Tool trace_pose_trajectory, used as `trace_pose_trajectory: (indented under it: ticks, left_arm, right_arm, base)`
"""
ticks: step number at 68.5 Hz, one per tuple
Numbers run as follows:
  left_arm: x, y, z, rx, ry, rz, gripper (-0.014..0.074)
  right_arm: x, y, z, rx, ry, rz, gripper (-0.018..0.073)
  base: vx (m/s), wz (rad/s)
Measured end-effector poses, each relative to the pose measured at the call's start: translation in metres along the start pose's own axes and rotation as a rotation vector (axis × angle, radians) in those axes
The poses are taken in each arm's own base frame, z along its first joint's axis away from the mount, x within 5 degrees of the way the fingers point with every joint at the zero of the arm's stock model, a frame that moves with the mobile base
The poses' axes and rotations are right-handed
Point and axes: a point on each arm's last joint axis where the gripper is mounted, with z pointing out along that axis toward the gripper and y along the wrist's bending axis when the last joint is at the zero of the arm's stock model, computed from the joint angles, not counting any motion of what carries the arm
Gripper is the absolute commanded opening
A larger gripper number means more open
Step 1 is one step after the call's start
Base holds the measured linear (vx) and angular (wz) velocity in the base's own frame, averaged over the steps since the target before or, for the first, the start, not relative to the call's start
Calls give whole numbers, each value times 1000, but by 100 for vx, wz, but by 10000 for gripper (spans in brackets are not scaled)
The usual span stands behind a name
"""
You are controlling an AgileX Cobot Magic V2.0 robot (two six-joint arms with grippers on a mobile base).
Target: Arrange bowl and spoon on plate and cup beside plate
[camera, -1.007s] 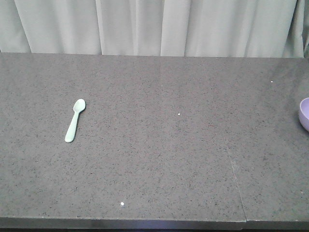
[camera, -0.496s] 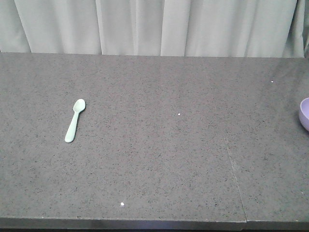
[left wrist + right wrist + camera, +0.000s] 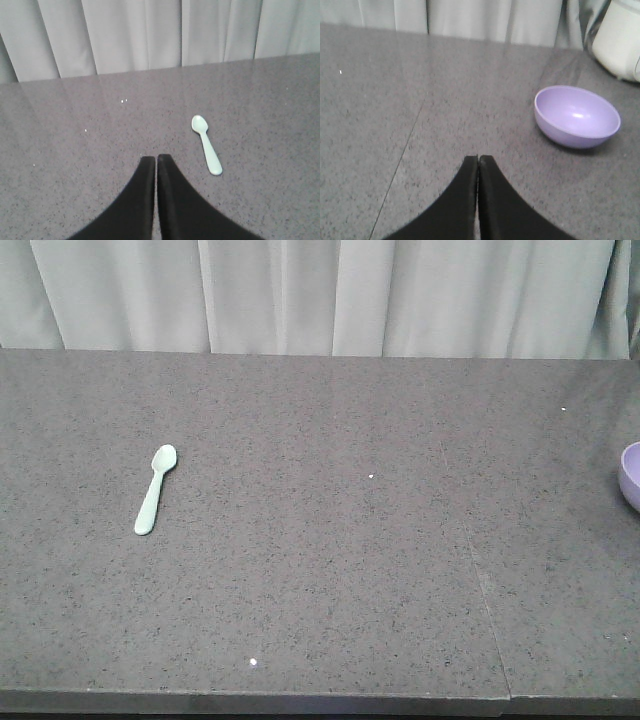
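Pinching tight on nothing, left claw [image 3: 156, 159] and right claw [image 3: 478, 159] overlook slim spoon [image 3: 155, 490], round matte bowl [image 3: 577, 116].

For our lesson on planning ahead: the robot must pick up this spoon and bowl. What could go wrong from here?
1. The spoon lies flat on the table; the shut left gripper may shove it rather than pinch it.
2. The bowl has a smooth rounded wall, so a rim grip could slip.
3. No plate shows in any view.

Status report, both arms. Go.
Left gripper and right gripper: jaws shut, empty. Spoon flat on table, bowl upright, both untouched. Plate, cup not in view. Nothing blocking.
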Motion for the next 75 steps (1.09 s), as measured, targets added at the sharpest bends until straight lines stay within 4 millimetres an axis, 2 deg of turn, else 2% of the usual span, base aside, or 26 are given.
trace_pose_trajectory:
  ticks: [10, 23, 31, 41, 46, 51, 56, 64, 75]
  left_arm:
    - [5, -1, 16, 1, 112, 4, -6]
    - [7, -1, 22, 2, 150, 6, 27]
    - [7, -1, 22, 1, 148, 4, 155]
    - [5, -2, 22, 6, 120, -2, 407]
    - [4, -3, 22, 17, 114, -19, 503]
    - [4, -4, 25, 26, 127, -32, 558]
    - [5, -5, 33, 31, 163, -34, 570]
    - [6, -7, 49, 55, 253, -21, 569]
    - [-11, -18, 79, 155, 332, -7, 556]
  right_arm:
    - [8, 2, 18, -18, 183, 13, -3]
    - [12, 3, 31, -26, 265, 16, 6]
    - [12, 3, 34, -28, 279, 17, 65]
    - [12, 3, 34, -28, 279, 17, 246]
    - [12, 3, 34, -28, 279, 17, 333]
    - [12, 3, 34, -29, 279, 18, 412]
    - [12, 3, 34, -29, 279, 18, 447]
    - [12, 3, 34, -29, 279, 18, 449]
    - [12, 3, 34, -29, 279, 18, 446]
  base:
    - [0, 0]
    - [0, 0]
    - [0, 0]
    - [0, 0]
    - [0, 0]
    - [0, 0]
    - [0, 0]
    - [0, 0]
    - [0, 0]
